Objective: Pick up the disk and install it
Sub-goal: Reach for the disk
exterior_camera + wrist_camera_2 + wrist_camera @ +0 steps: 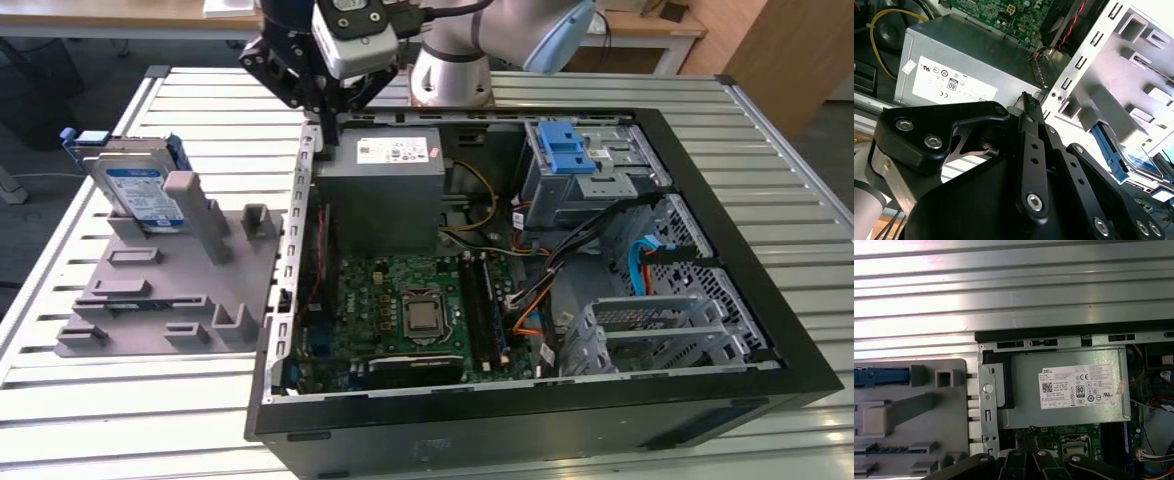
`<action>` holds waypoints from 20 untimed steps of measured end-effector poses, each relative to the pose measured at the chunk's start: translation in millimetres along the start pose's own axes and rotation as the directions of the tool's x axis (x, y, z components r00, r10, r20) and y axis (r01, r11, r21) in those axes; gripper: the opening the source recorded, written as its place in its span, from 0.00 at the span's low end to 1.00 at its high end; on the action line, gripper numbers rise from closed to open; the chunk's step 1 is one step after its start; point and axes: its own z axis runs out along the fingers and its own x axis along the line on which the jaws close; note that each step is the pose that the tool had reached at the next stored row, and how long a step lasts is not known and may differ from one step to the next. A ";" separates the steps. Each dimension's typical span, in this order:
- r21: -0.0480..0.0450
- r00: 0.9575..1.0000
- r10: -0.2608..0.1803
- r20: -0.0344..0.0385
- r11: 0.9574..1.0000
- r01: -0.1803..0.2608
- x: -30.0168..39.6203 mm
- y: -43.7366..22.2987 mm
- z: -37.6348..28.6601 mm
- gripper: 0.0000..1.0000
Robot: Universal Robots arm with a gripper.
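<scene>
The disk [139,192], silver with a blue-and-white label and blue side rails, stands on edge in a grey holder [160,290] on the table, at the exterior view's left. In the second wrist view the disk [1140,166] shows beyond the holder's slots. My gripper [324,115] hangs over the back left corner of the open computer case [534,420], well apart from the disk. Its black fingers [1027,107] are shut together with nothing between them, just above the case edge beside the power supply.
Inside the case lie a grey power supply [387,180] with a white sticker [1079,387], a green motherboard [407,310], a drive bay with a blue latch [567,150] and a metal drive cage [654,330]. Loose cables [534,270] run between them. The slatted metal table [200,100] surrounds everything.
</scene>
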 end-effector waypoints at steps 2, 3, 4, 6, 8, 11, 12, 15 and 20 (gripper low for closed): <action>0.000 1.000 0.000 -0.001 1.000 0.000 0.9 -0.1 0.3 0.11; 0.000 1.000 0.000 -0.001 1.000 0.000 1.3 -0.1 0.5 0.11; 0.000 1.000 0.000 -0.002 1.000 0.000 1.7 -0.1 0.6 0.11; 0.000 1.000 0.000 -0.002 1.000 0.000 2.6 -0.2 1.0 0.11; 0.000 1.000 0.000 -0.003 1.000 0.000 3.5 -0.3 1.3 0.11; 0.000 1.000 0.000 -0.005 1.000 0.000 5.1 -0.4 1.9 0.11; 0.000 1.000 0.000 -0.005 1.000 0.000 5.7 -0.4 2.1 0.11; 0.000 1.000 0.000 -0.006 1.000 0.000 7.6 -0.5 2.6 0.11; 0.001 1.000 0.000 -0.008 1.000 0.000 11.0 -0.6 3.4 0.11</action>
